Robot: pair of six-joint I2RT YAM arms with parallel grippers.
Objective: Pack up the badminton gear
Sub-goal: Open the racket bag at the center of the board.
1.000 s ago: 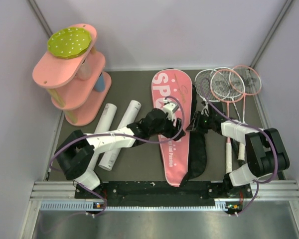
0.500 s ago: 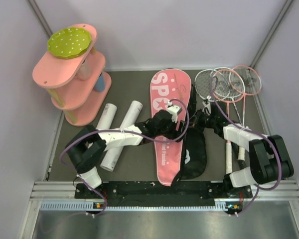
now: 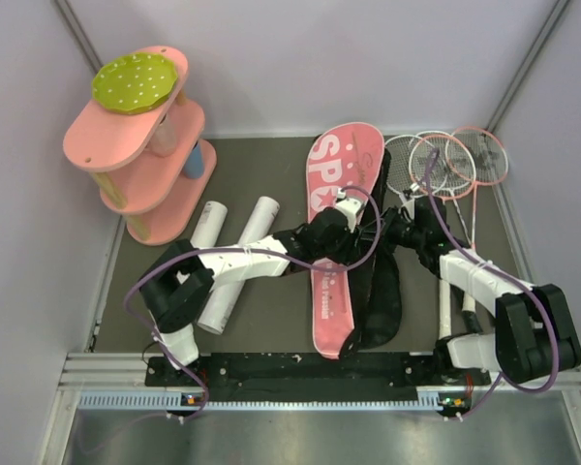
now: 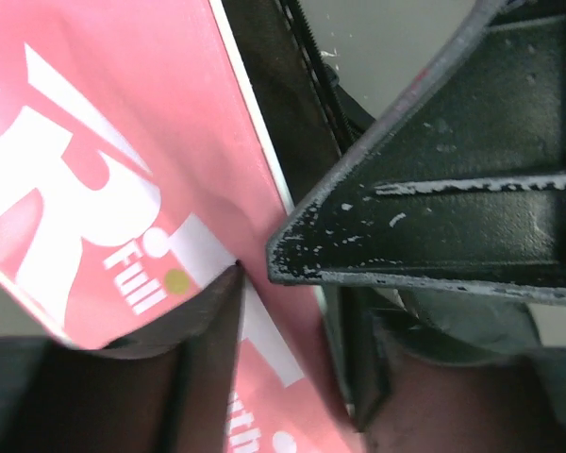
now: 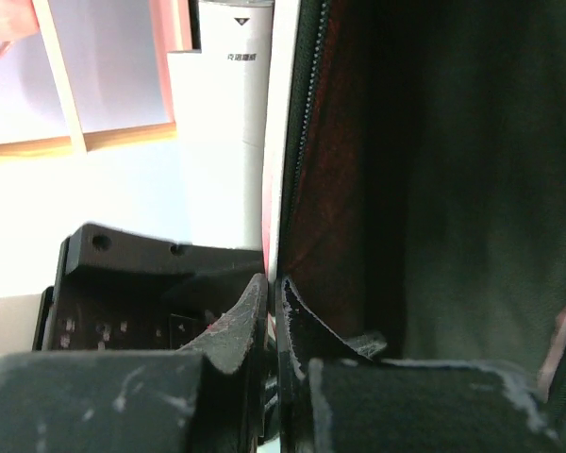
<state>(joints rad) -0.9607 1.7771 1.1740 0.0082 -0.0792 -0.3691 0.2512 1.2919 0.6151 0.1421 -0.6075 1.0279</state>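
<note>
The racket-shaped bag [image 3: 341, 184] lies mid-table, pink side up, with its black side [image 3: 380, 295] spread open to the right. My left gripper [image 3: 353, 221] is over the pink flap; in the left wrist view the left gripper [image 4: 281, 349] stands open across the flap's edge [image 4: 123, 170]. My right gripper [image 3: 395, 231] is at the bag's opening, and in the right wrist view the right gripper [image 5: 274, 302] is shut on the bag's thin white-piped edge [image 5: 285, 142]. Four pink and white rackets [image 3: 447, 163] lie at the back right. Two white tubes [image 3: 234, 260] lie on the left. No shuttlecocks show.
A pink tiered shelf [image 3: 140, 155] with a green dotted disc [image 3: 134, 82] on top stands at the back left. Grey walls close in the table on three sides. A tube [image 5: 224, 123] also shows in the right wrist view, beyond the bag.
The right gripper has shut on the bag's edge. The pink flap has swung right and toward the back, next to the racket heads. The left gripper has come down a little and partly closed.
</note>
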